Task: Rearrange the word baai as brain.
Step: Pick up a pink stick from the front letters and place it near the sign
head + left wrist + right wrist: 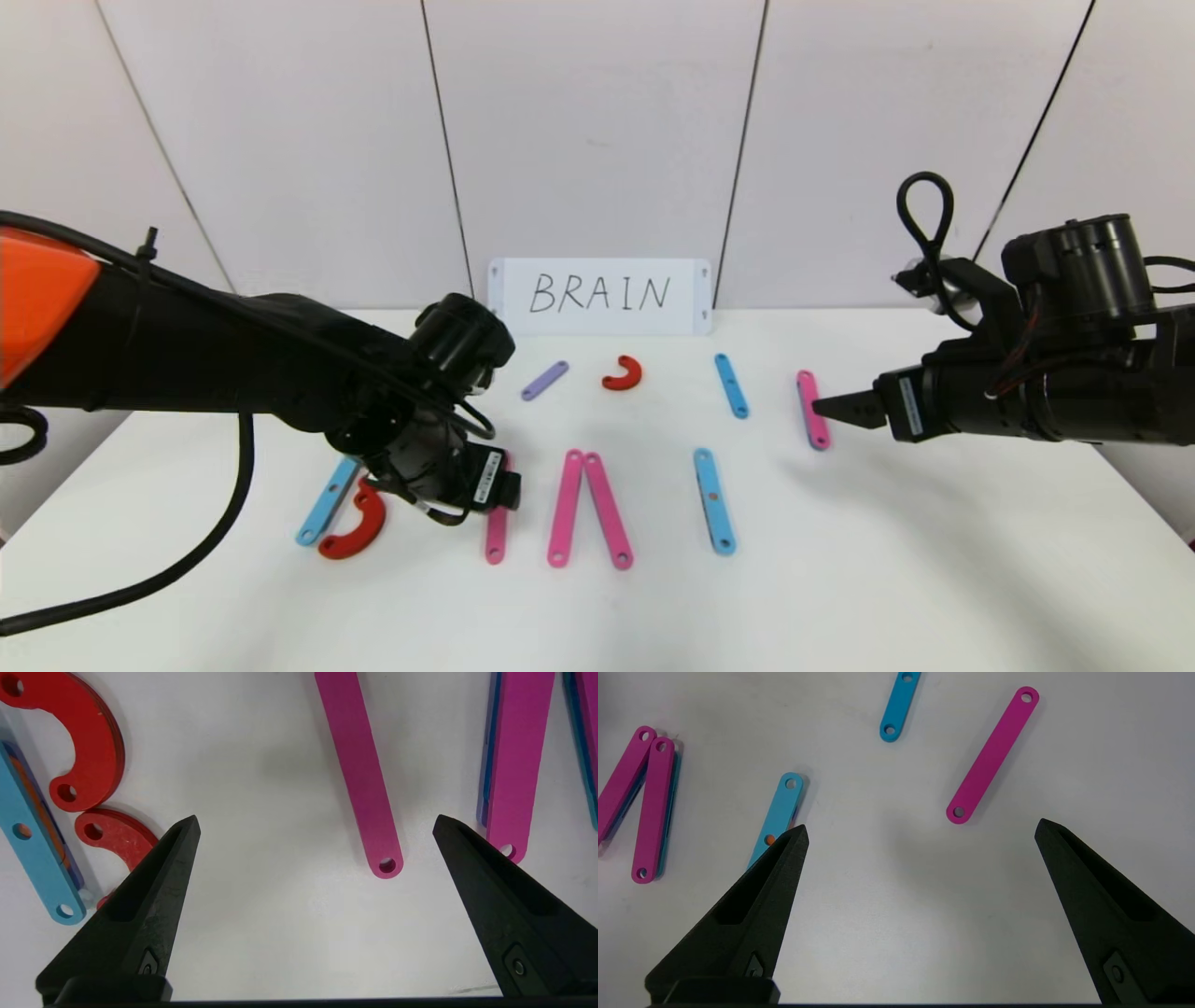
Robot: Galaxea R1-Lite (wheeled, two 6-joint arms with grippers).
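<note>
Left gripper is hovering with jaws spread wide and empty; the lone pink bar is lying between and just ahead of its fingertips, the red curves off to one side. Right gripper is also gaping, empty, with the far pink bar just ahead. Recommended: centre the left gripper over the bar's midsection and descend squarely before closing.

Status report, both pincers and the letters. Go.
Left pincer open over pink bar. Right pincer open, empty. Letter strips flat. Nothing in the way.
</note>
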